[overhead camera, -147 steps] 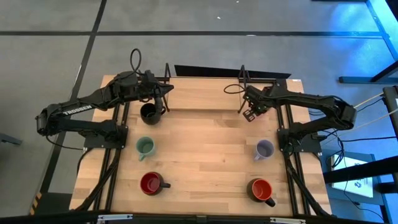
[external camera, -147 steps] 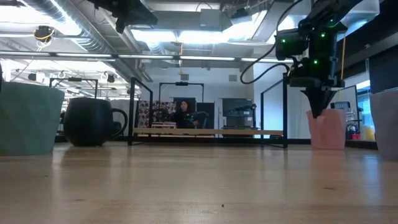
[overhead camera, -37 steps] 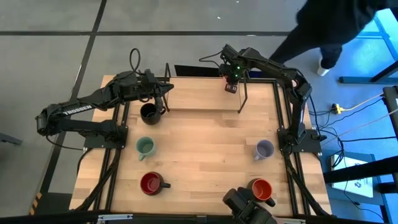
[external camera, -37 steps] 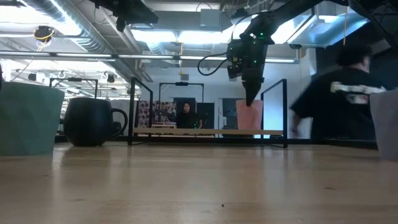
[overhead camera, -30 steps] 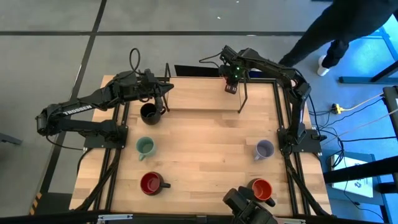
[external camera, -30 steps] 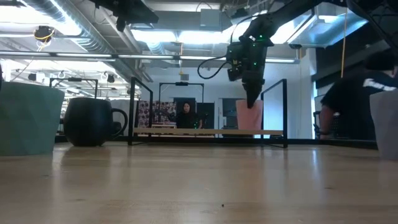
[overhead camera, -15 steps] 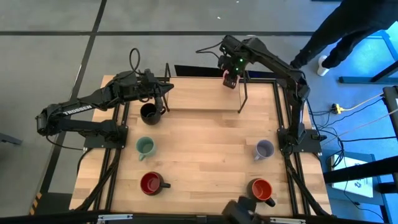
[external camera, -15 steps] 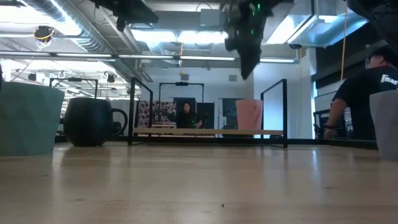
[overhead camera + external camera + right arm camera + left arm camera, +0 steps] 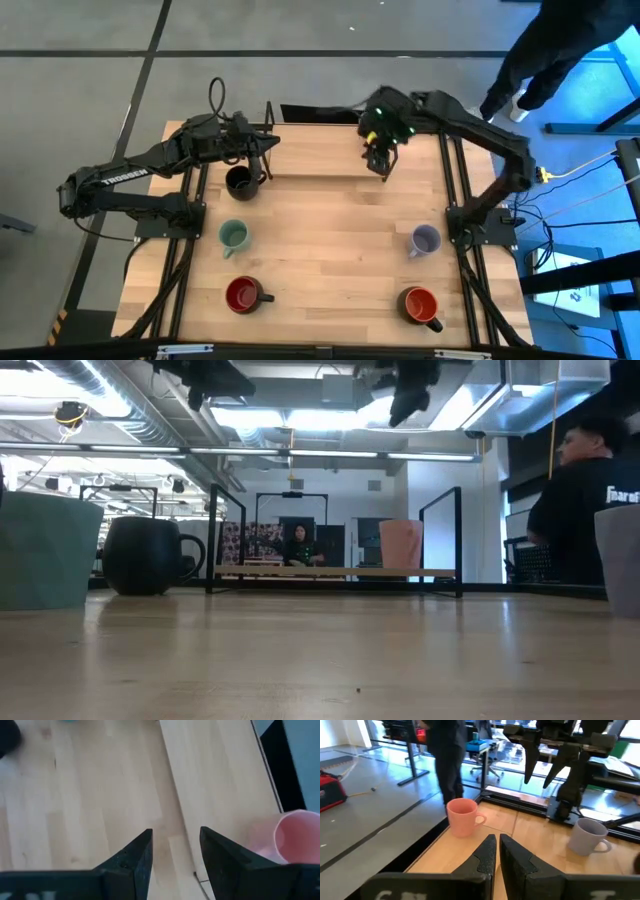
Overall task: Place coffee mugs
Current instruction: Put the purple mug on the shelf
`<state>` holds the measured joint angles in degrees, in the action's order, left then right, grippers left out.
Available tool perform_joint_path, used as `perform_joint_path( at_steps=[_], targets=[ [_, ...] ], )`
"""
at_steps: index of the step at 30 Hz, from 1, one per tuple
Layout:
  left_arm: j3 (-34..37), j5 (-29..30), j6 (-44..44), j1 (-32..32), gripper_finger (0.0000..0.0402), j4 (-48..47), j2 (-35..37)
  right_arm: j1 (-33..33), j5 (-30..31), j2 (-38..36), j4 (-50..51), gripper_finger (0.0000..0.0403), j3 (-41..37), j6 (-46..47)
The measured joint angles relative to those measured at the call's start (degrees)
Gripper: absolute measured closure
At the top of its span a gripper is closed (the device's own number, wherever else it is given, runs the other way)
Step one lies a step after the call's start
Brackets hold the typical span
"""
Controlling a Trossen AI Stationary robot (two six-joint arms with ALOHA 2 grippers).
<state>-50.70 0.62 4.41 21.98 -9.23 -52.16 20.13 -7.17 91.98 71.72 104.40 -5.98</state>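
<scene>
The pink mug (image 9: 402, 545) stands upright on its base on the raised wooden board (image 9: 320, 160) at the table's far side, free of any gripper. My right gripper (image 9: 175, 845) hovers open above the board, a little nearer than the pink mug (image 9: 292, 837). In the high view the right arm hides this mug. My left gripper (image 9: 497, 851) is shut and empty, held high over the black mug (image 9: 240, 181). The green mug (image 9: 233, 237), two red mugs (image 9: 243, 294) (image 9: 420, 304) and the lavender mug (image 9: 425, 241) stand on the table.
Black rails (image 9: 460, 540) frame the board at the far side. A person (image 9: 585, 500) stands beyond the table's far right corner, and another sits far back in the room. Bare wood (image 9: 330, 240) lies between the two columns of mugs.
My right gripper has let go of the pink mug, risen well clear of it and drawn back toward the table's near edge. The pink mug stays upright on the board. A person has walked past behind the far right corner.
</scene>
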Motion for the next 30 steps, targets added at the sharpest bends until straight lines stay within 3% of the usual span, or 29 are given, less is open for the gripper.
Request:
perform_joint_path(
  at_steps=[9,14,22,30],
  targets=[
    [0.0,-1.34,-0.05,-5.1,0.0384,-0.02,0.0,-12.31,9.31,-16.49,-4.63,0.0252,-18.37,19.51],
    [0.0,-1.17,-0.05,-6.31,0.0384,-0.04,0.0,-18.63,9.38,-22.26,-4.05,0.0252,-23.93,31.59],
    [0.0,0.24,-0.08,-7.52,0.0384,-0.09,0.0,-28.5,9.12,-26.66,-0.49,0.0252,-31.23,46.52],
    [0.0,1.84,-0.08,-7.91,0.0384,-0.13,0.0,-32.6,6.54,-26.65,1.74,0.0252,-39.65,60.25]
  ],
)
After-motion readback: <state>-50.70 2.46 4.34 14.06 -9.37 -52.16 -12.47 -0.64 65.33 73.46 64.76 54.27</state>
